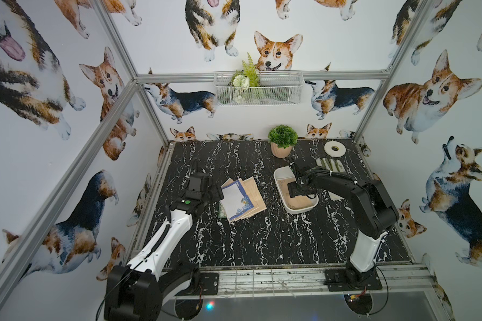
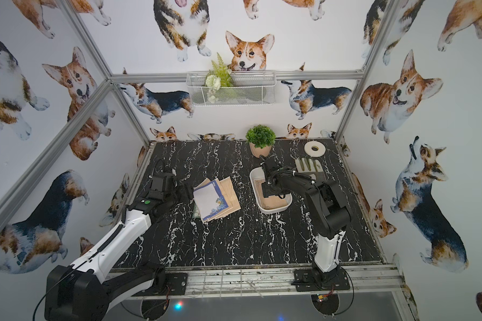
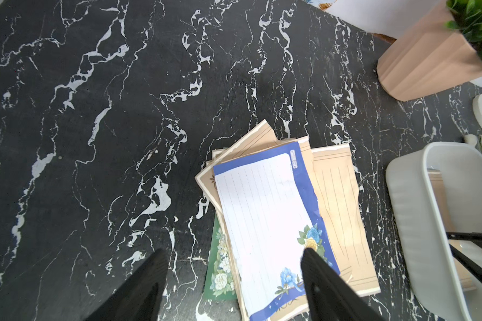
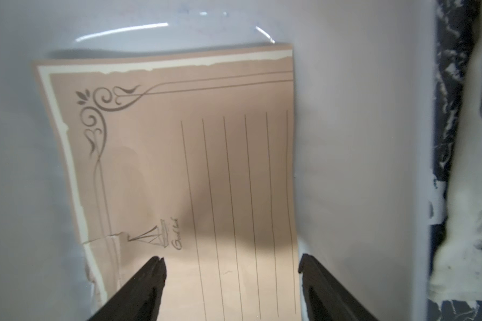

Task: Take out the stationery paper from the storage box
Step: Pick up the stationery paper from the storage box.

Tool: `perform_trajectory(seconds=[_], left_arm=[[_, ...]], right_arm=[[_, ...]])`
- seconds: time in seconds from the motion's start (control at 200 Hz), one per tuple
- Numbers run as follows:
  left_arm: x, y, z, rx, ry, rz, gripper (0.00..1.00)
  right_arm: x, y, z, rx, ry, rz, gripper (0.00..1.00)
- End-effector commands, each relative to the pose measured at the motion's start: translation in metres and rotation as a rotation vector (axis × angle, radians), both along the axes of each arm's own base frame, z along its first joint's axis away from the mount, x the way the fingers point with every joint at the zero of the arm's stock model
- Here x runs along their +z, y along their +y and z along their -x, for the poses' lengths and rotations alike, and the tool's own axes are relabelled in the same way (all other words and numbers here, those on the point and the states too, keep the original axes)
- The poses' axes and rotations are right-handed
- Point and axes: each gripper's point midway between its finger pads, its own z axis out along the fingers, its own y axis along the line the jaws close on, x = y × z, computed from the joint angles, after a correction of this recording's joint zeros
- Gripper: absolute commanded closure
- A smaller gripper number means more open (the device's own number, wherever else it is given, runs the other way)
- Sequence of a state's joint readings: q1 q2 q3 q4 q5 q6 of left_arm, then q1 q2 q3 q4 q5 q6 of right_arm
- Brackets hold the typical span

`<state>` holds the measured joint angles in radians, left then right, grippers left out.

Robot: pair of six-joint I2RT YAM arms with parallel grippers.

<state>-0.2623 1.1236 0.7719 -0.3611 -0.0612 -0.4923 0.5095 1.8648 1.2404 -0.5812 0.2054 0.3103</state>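
Tan ruled stationery paper (image 4: 206, 166) lies flat inside the storage box (image 1: 279, 178), directly beneath the right hand (image 4: 231, 257), whose fingers stand spread over the top sheet and grasp nothing. More sheets, a blue-floral one uppermost, lie in a fanned pile (image 1: 242, 200) on the table (image 1: 262, 244) beside the box. The left hand (image 3: 233, 251) is released at the pile's edge away from the box.

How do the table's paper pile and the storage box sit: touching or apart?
Apart. Both top views show a strip of black table between the paper pile and the storage box; the left wrist view agrees.
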Motion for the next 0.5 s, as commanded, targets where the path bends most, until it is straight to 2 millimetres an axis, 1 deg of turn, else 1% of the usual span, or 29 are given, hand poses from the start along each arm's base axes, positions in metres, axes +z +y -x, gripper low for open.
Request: perform_trajectory(seconds=[0.0,0.11,0.325,0.4,0.456,0.496], left_arm=[[0.000,0.000,0.000,-0.001,0.011,-0.005,0.21],[0.000,0.000,-0.001,-0.003,0.012,-0.003,0.21],[0.001,0.001,0.000,-0.003,0.009,-0.010,0.21],[0.000,0.001,0.001,-0.001,0.010,-0.011,0.21],[-0.001,0.002,0.001,-0.001,0.012,-0.012,0.21],[-0.002,0.001,0.001,-0.001,0.014,-0.013,0.21]], right_arm=[[-0.006,-0.009,-0.002,-0.012,0.013,0.048,0.17],[-0.015,-0.010,-0.001,-0.032,0.040,0.025,0.17],[-0.039,-0.010,0.007,-0.103,0.119,-0.130,0.19],[-0.045,-0.011,0.011,-0.113,0.139,-0.151,0.22],[-0.048,-0.011,0.014,-0.114,0.150,-0.154,0.27],[-0.050,-0.011,0.016,-0.114,0.158,-0.156,0.32]])
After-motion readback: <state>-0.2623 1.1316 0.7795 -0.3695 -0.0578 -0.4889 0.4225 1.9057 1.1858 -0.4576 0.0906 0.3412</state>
